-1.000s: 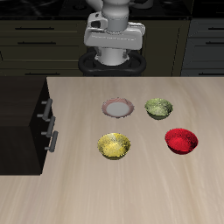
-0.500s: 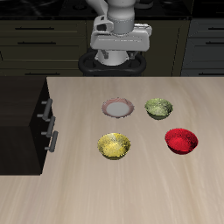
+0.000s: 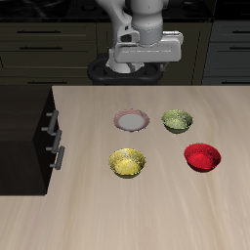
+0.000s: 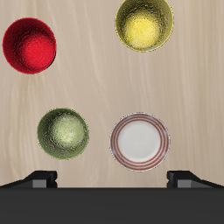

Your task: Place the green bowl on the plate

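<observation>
Green bowl [image 4: 63, 132]: small, round, olive-green, with a glossy speckled inside and a darker rim. It stands upright on the desk [image 3: 146, 210], empty, beneath the gripper and forward of it, just beside the plate and apart from it. In the exterior view it [image 3: 177, 120] sits back on the desk, near the robot's base.

Plate [image 4: 139, 140]: flat, round, white-grey centre, pinkish-brown banded rim, nothing on it. It lies level with the green bowl; in the exterior view [image 3: 131, 120] it is the paler disc beside it.

Yellow bowl [image 4: 144, 24] and red bowl [image 4: 31, 44]: both farther from the gripper than the task pair, toward the desk's front edge, well apart from each other; yellow speckled [image 3: 128, 162], red glossy [image 3: 202, 156].

Markings: no brand, label or writing legible on any item.

Gripper [image 3: 146, 49]: raised high above the back of the desk, holding nothing. In the wrist view its two dark fingertips [image 4: 41, 179] stand wide apart.

View differences: only the exterior view shows the arm, a dark drawer unit [image 3: 29, 137] with metal handles at the desk's side, and dark cabinets behind. Only the wrist view shows the plate's rim banding and the bowls from straight overhead.
</observation>
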Available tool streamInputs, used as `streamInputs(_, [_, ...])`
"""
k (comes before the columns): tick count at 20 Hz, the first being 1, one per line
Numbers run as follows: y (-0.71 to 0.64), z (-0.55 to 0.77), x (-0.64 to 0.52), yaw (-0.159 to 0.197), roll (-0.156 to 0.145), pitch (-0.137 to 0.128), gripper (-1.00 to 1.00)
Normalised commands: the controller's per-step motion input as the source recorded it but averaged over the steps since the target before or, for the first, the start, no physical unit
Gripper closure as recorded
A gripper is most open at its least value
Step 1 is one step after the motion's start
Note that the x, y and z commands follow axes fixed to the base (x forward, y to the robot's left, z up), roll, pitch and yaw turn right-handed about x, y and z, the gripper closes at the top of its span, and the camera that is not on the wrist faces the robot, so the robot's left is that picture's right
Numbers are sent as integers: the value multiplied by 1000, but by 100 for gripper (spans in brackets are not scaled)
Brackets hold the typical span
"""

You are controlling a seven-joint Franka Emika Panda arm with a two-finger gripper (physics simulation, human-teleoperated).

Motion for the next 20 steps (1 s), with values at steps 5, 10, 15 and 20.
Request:
streamInputs(5, [246,-54,151,0,16,11,-100])
streamInputs(10, [167,-18,95,8,-7,-2,-100])
streamInputs(15, [171,-49,132,-2,30,16,-100])
streamInputs(20, [211,-33,125,3,27,2,-100])
